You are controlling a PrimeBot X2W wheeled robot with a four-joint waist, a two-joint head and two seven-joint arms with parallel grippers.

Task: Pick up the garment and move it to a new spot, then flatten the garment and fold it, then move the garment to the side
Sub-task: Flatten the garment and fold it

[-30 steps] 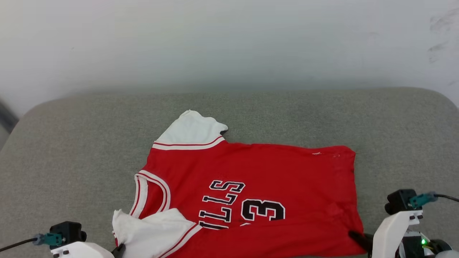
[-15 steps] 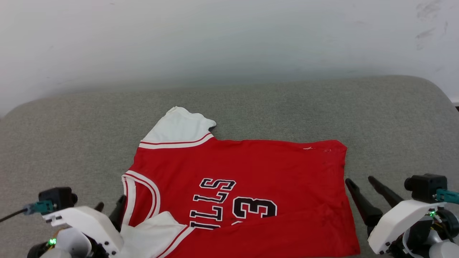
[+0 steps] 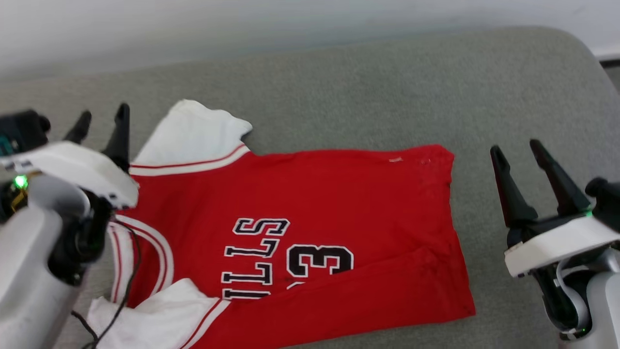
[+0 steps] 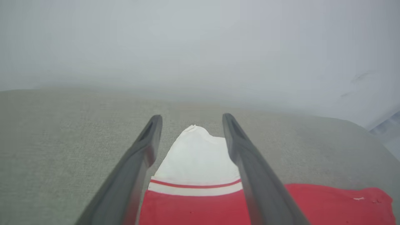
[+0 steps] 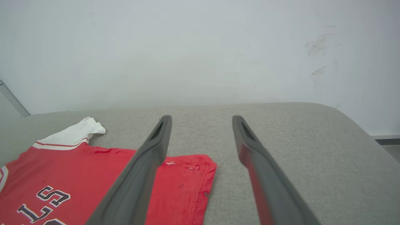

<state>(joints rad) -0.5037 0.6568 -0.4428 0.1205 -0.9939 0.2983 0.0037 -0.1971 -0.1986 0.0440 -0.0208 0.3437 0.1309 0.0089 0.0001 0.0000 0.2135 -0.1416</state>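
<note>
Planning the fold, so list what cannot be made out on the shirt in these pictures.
1. Head view: the lettering on the garment starts under the near sleeve and a folded red edge.
2. Head view: the near sleeve runs off the bottom edge.
3. Head view: the collar is partly behind the left gripper's arm.
4. Right wrist view: a finger of the right gripper covers a strip of the garment.

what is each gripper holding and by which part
Nothing: left gripper and right gripper are both open and empty; the garment lies loose on the cushion.
</note>
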